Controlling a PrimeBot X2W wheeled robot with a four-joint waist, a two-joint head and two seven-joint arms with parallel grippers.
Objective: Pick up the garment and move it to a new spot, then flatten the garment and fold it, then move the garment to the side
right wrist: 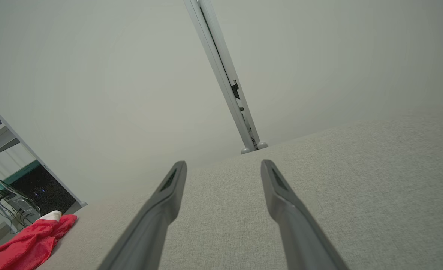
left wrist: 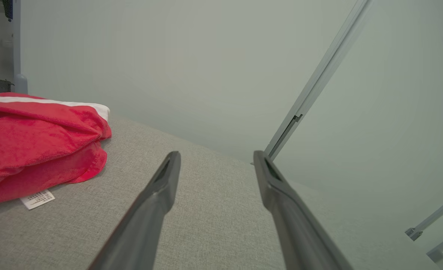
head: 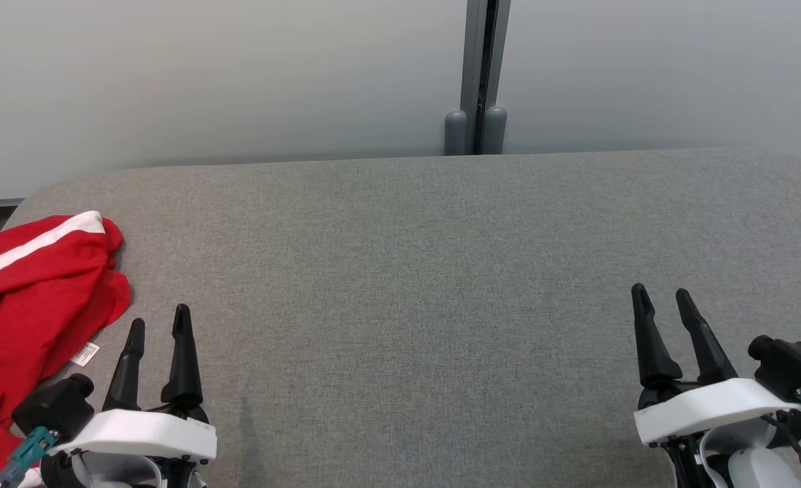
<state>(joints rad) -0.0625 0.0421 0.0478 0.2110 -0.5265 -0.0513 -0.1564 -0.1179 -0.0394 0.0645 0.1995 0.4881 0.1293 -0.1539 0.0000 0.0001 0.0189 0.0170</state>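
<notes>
A red garment (head: 31, 298) with a white stripe lies crumpled at the left edge of the grey table (head: 414, 271), partly past the head view's left border. A small white label sticks out from under it. My left gripper (head: 158, 324) stands open at the lower left, just right of the garment and apart from it, with nothing between its fingers. The left wrist view has the garment (left wrist: 38, 146) to the left of the left gripper (left wrist: 214, 157). My right gripper (head: 661, 297) stands open at the lower right, far from the cloth. In the right wrist view the garment (right wrist: 30, 243) lies far off to the left of the right gripper (right wrist: 223, 167).
Behind the table's far edge is a pale wall with a grey vertical post (head: 480, 74) at its middle. A shelf with cables and equipment (right wrist: 8, 187) stands beyond the table's left end. The table's rounded corners mark its limits on both sides.
</notes>
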